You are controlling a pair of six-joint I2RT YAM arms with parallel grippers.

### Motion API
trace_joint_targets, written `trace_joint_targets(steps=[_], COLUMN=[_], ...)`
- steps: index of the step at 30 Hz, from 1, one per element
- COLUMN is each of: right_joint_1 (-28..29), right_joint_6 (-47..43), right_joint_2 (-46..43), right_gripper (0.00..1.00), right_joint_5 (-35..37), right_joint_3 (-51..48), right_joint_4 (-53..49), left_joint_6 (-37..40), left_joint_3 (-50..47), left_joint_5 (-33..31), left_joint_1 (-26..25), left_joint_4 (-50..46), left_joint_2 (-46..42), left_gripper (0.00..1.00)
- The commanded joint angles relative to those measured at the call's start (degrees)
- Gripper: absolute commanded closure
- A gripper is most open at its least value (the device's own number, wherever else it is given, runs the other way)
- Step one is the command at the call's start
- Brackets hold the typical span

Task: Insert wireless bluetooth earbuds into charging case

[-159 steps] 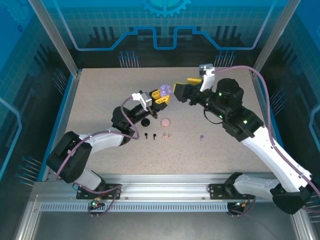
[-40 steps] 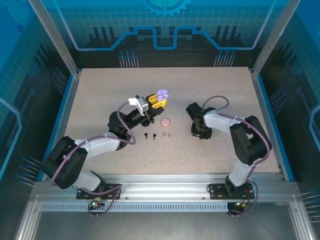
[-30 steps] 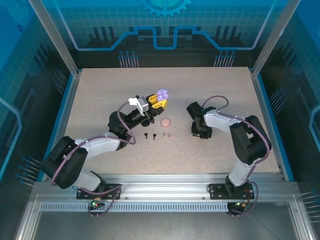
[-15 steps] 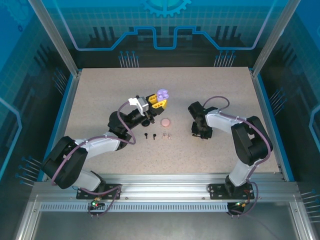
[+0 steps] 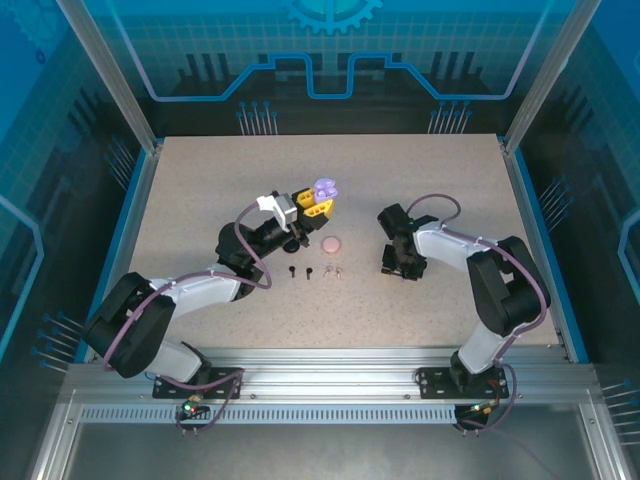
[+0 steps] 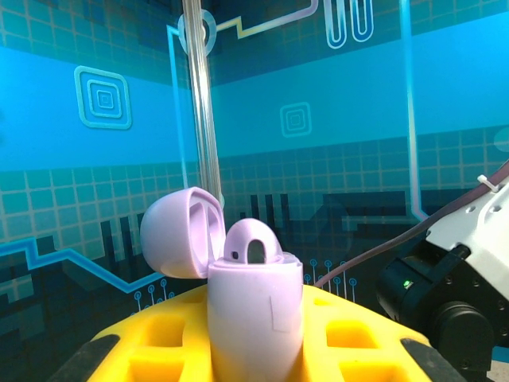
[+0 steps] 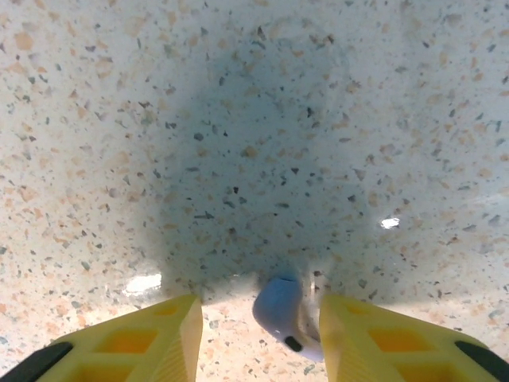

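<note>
My left gripper [image 5: 320, 203] is shut on an open lilac charging case [image 5: 324, 187] and holds it above the table. In the left wrist view the case [image 6: 254, 310] stands upright between the yellow fingers [image 6: 358, 338], lid flipped left, with one lilac earbud [image 6: 253, 243] seated in it. My right gripper [image 5: 401, 268] points down at the table. In the right wrist view a lilac earbud [image 7: 285, 317] lies on the table between its open fingers [image 7: 159, 338], close to the right one. Two black earbuds [image 5: 300, 272] and two pale pink earbuds [image 5: 334, 270] lie in a row.
A closed pink case [image 5: 332, 243] lies on the speckled table [image 5: 200, 180] right of the left arm, and a black case [image 5: 292, 243] sits partly under that arm. Blue-lit walls and metal posts [image 5: 110, 80] enclose the table.
Five seconds ago the right gripper was up beside the lilac case; it has since come down over the lilac earbud. In the last second it shifted only slightly. The left arm stayed still.
</note>
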Motion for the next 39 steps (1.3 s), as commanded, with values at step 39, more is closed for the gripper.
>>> trace_joint_targets(steps=[39], right_joint_1=[0.5], right_joint_6=[-9.8], right_joint_2=[6.5], right_gripper=[0.68], right_joint_5=[1.0], right_joint_3=[6.1], right_joint_4=[-6.0], left_joint_6=[0.6], left_joint_3=[0.7], left_joint_5=[-0.5], left_joint_1=[-0.5], left_joint_4=[2.0], left_joint_2=[-1.1], left_gripper=[1.0])
